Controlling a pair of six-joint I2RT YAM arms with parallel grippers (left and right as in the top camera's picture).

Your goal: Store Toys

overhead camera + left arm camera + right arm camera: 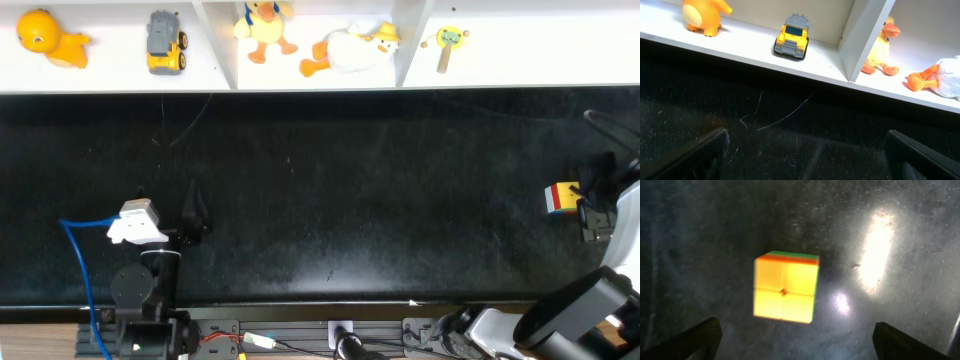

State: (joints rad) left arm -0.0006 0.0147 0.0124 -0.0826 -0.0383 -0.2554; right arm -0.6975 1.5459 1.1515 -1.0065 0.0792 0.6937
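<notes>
Dark fingers of the right gripper (pixel 799 347) are seen spread wide apart in the right wrist view, with a small two-by-two puzzle cube (pixel 785 287) lying on the black table mat (pixel 700 240) between them, touched by neither; its yellow upper face is shown there. From the top view its place is given: at the mat's far right edge, well apart from the white shelf unit (pixel 320 80), with red, white and blue sides shown. The fingers of the left gripper (pixel 807 162) are likewise held wide apart over the mat, facing the shelf. In the left compartment an orange rounded dinosaur-like figure (pixel 50 38) and a yellow and grey toy truck (pixel 165 42) are stood; in the middle one a yellow plush duck (pixel 265 28) is sat upright beside a white plush duck (pixel 350 50) laid on its side; in the right one a wooden rattle with a green head (pixel 447 40) is laid.
</notes>
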